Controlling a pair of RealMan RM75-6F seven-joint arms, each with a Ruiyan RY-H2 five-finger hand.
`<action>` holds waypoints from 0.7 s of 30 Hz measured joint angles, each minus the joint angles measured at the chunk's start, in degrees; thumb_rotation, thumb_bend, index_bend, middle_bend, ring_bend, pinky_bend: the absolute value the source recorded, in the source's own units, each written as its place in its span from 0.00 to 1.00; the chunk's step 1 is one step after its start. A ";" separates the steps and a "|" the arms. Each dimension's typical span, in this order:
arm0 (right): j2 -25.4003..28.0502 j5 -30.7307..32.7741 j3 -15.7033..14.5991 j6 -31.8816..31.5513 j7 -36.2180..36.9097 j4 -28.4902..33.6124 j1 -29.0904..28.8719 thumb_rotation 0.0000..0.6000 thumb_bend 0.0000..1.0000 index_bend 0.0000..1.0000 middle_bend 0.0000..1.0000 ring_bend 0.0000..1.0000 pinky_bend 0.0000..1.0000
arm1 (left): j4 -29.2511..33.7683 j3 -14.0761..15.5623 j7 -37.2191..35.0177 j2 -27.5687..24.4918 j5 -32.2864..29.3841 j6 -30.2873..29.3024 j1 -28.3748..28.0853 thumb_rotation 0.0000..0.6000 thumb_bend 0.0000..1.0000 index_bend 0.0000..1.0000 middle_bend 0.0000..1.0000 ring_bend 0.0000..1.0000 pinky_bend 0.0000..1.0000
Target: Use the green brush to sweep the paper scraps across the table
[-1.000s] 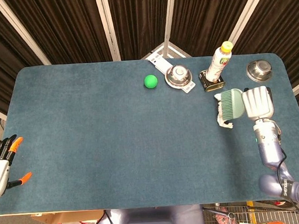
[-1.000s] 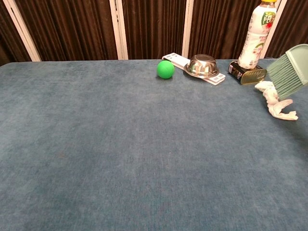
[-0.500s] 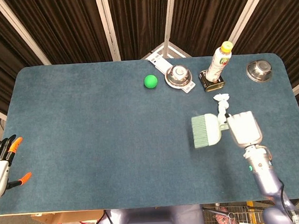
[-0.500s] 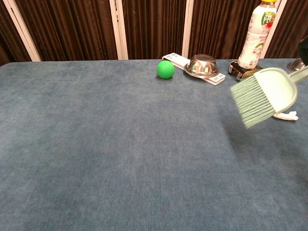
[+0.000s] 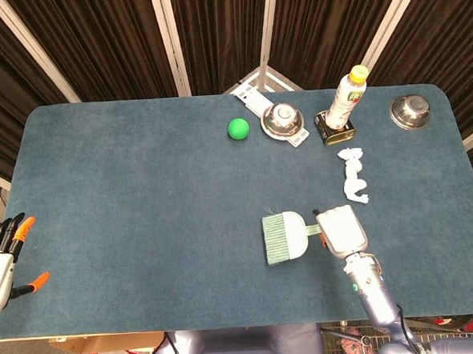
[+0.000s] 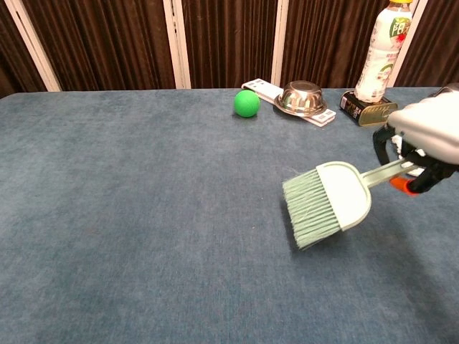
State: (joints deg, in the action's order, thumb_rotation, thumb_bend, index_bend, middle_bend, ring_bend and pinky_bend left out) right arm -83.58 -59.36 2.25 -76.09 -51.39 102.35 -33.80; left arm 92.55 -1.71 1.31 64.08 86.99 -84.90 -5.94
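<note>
My right hand grips the handle of the green brush, whose bristles point left, near the table's front middle. The white paper scraps lie in a crumpled strip behind and to the right of the brush, apart from it; the chest view shows them only partly, behind my right hand. My left hand rests open off the table's front left corner, holding nothing.
Along the back edge stand a green ball, a steel bowl on a white remote, a bottle on a dark tin, and a second steel bowl.
My right hand has carried the brush from over the paper scraps toward the front and left, away from them. The scraps stayed near the bottle. The left hand has not moved.
</note>
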 measured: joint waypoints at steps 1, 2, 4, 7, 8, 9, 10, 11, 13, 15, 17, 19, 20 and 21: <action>-0.64 0.44 0.07 0.05 -0.15 -0.66 0.03 1.00 0.62 0.75 0.93 0.95 0.88 | -0.02 0.00 -0.06 -0.02 0.02 -0.03 0.01 1.00 0.00 0.00 0.00 0.00 0.00; -1.28 1.13 0.17 0.11 -0.26 -1.42 0.12 1.00 0.62 0.69 0.93 0.95 0.88 | -0.04 0.01 -0.11 -0.03 0.04 -0.05 0.03 1.00 0.00 0.00 0.00 0.00 0.00; -1.98 2.25 0.29 0.20 -0.34 -2.35 0.36 1.00 0.58 0.54 0.93 0.91 0.87 | -0.08 0.04 -0.22 -0.07 0.06 -0.07 0.07 1.00 0.00 0.00 0.00 0.00 0.00; -2.55 3.57 0.31 0.23 -0.78 -3.58 0.82 1.00 0.44 0.28 0.85 0.82 0.84 | -0.08 0.06 -0.25 -0.11 0.07 -0.05 0.07 1.00 0.00 0.00 0.00 0.00 0.00; -2.54 3.74 0.24 0.17 -1.07 -3.82 0.91 1.00 0.41 0.22 0.82 0.79 0.83 | -0.08 0.08 -0.22 -0.11 0.10 -0.05 0.07 1.00 0.00 0.00 0.00 0.00 0.00; -2.44 3.87 0.09 0.03 -1.60 -4.13 1.01 1.00 0.38 0.15 0.79 0.76 0.83 | -0.06 0.11 -0.16 -0.12 0.15 -0.04 0.07 1.00 0.00 0.00 0.00 0.00 0.00; -2.32 3.87 -0.07 -0.13 -2.13 -4.36 1.07 1.00 0.37 0.11 0.77 0.74 0.82 | -0.05 0.13 -0.11 -0.11 0.17 -0.04 0.07 1.00 0.00 0.00 0.00 0.00 0.00; -2.16 3.81 -0.28 -0.34 -2.71 -4.57 1.15 1.00 0.35 0.06 0.75 0.72 0.80 | -0.04 0.14 -0.03 -0.09 0.19 -0.04 0.07 1.00 0.00 0.00 0.00 0.00 0.00; -1.61 3.29 -0.85 -1.03 -3.89 -4.93 1.40 1.00 0.34 0.01 0.71 0.69 0.76 | 0.00 0.16 0.17 -0.06 0.20 -0.01 0.07 1.00 0.00 0.00 0.00 0.00 0.00; -0.80 2.53 -1.46 -1.74 -4.51 -5.03 1.78 1.00 0.34 0.00 0.68 0.66 0.73 | 0.03 0.16 0.41 -0.03 0.16 0.00 0.08 1.00 0.00 0.00 0.00 0.00 0.00; 0.03 1.88 -1.98 -2.42 -5.05 -5.01 2.18 1.00 0.33 0.00 0.65 0.63 0.68 | 0.05 0.16 0.56 0.00 0.10 0.00 0.10 1.00 0.00 0.00 0.00 0.00 0.00; 1.04 1.36 -2.50 -3.30 -5.42 -4.84 2.82 1.00 0.33 0.00 0.59 0.57 0.62 | 0.07 0.14 0.65 -0.01 0.03 -0.03 0.14 1.00 0.00 0.00 0.00 0.00 0.00; 1.73 1.07 -2.77 -3.73 -5.38 -4.62 3.25 1.00 0.33 0.00 0.55 0.52 0.57 | 0.08 0.14 0.66 -0.02 0.01 -0.04 0.15 1.00 0.00 0.00 0.00 0.00 0.00; 2.32 0.81 -2.96 -4.05 -5.21 -4.41 3.59 1.00 0.33 0.00 0.52 0.49 0.53 | 0.08 0.13 0.66 -0.03 0.00 -0.06 0.17 1.00 0.00 0.00 0.00 0.00 0.00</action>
State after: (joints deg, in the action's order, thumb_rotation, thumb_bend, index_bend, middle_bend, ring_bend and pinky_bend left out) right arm -81.26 -58.56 -0.72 -80.15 -56.60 97.94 -30.21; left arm 92.62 -1.58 1.97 64.05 86.99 -84.96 -5.77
